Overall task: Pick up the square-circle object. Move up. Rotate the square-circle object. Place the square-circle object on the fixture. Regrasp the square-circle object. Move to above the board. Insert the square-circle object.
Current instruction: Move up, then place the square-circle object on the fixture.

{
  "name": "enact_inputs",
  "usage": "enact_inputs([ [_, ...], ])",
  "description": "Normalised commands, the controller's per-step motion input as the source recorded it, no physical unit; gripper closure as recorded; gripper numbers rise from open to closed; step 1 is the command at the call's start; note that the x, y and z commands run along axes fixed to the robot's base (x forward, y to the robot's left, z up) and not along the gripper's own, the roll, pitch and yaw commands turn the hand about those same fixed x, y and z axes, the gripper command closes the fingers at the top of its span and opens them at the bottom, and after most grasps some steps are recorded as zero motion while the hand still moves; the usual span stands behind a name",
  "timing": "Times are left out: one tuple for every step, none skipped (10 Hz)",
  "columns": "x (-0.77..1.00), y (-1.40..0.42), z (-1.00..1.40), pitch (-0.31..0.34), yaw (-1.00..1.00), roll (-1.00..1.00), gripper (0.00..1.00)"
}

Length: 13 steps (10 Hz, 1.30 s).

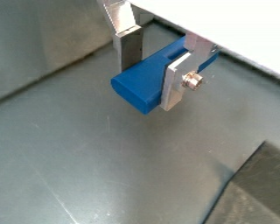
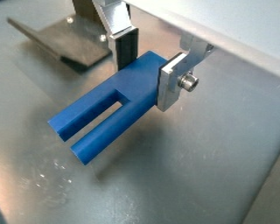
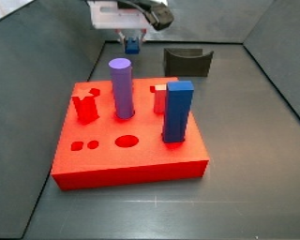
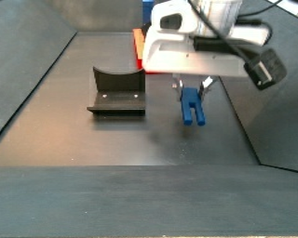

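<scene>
My gripper (image 4: 189, 90) is shut on the square-circle object (image 4: 190, 109), a dark-blue piece that lies level between the fingers close to the floor. In both wrist views the silver fingers clamp it from two sides (image 1: 150, 80) (image 2: 149, 77). A wrist view shows its free end is forked with a slot (image 2: 101, 118). The fixture (image 4: 116, 91), a dark block with a U-shaped notch, stands apart beside the gripper. In a side view the gripper (image 3: 132, 37) is behind the red board (image 3: 127, 150), near the fixture (image 3: 187, 61).
On the board stand a tall purple cylinder (image 3: 120, 89), a tall blue square post (image 3: 178, 111) and short red pegs. Sloping grey walls enclose the floor. A grey plate (image 2: 60, 39) lies near the piece in a wrist view.
</scene>
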Motion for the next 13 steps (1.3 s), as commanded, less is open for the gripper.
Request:
enact_inputs([
  [-0.01, 0.00, 0.17, 0.084, 0.00, 0.09, 1.00],
  [0.00, 0.00, 1.00, 0.000, 0.00, 0.00, 1.00],
  [0.00, 0.00, 1.00, 0.010, 0.00, 0.00, 1.00],
  [-0.01, 0.00, 1.00, 0.030, 0.00, 0.01, 1.00],
  [-0.02, 0.00, 1.00, 0.040, -0.01, 0.03, 1.00],
  [-0.02, 0.00, 1.00, 0.057, -0.01, 0.05, 1.00],
  [-0.02, 0.00, 1.00, 0.066, -0.01, 0.07, 1.00],
  [-0.03, 0.00, 1.00, 0.074, -0.01, 0.10, 1.00],
  [-0.03, 0.00, 1.00, 0.078, 0.00, 0.12, 1.00],
  [-0.04, 0.00, 1.00, 0.085, 0.01, 0.14, 1.00],
  [-0.04, -0.01, 1.00, 0.088, 0.02, 0.14, 1.00],
  [-0.03, -0.01, 0.93, 0.090, 0.03, 0.15, 1.00],
  [-0.03, -0.01, 0.77, 0.094, 0.04, 0.16, 1.00],
])
